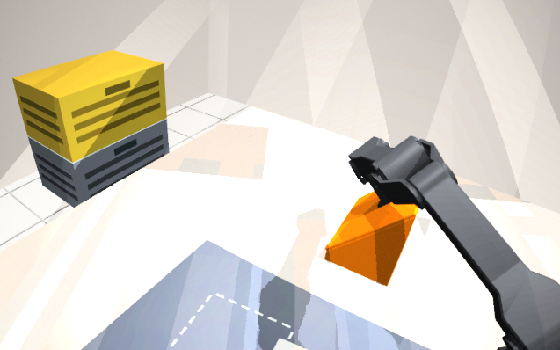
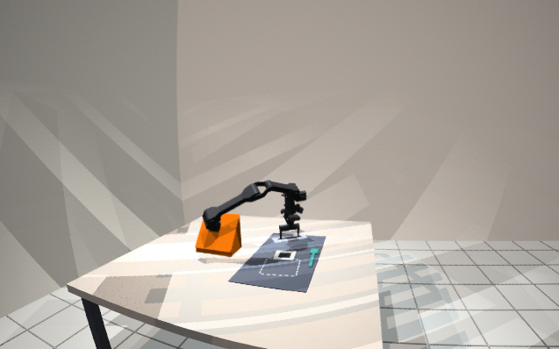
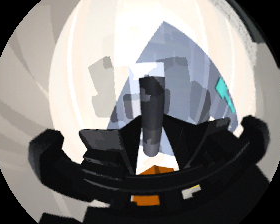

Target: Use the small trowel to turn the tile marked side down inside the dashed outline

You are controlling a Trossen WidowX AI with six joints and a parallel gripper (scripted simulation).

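The trowel [image 3: 151,117] has a dark round handle and what looks like a pale blade beyond it. My gripper [image 2: 290,236] [image 3: 151,117] is shut on the handle, low over the mat's far end in the exterior view. It is out of the top view. The tile [image 2: 284,254] [image 1: 287,346] has a pale rim around a dark square facing up. It lies on the mat [image 2: 272,283] [image 1: 145,317] beside the far edge of the dashed outline [image 1: 221,295]. The wrist view does not show the tile.
A teal T-shaped object [image 2: 313,252] [image 3: 222,87] lies near the mat's edge. An orange wedge block [image 1: 360,255] [image 2: 220,241] stands by the arm. A yellow crate [image 1: 101,103] sits on a grey crate [image 1: 83,176] beyond the table.
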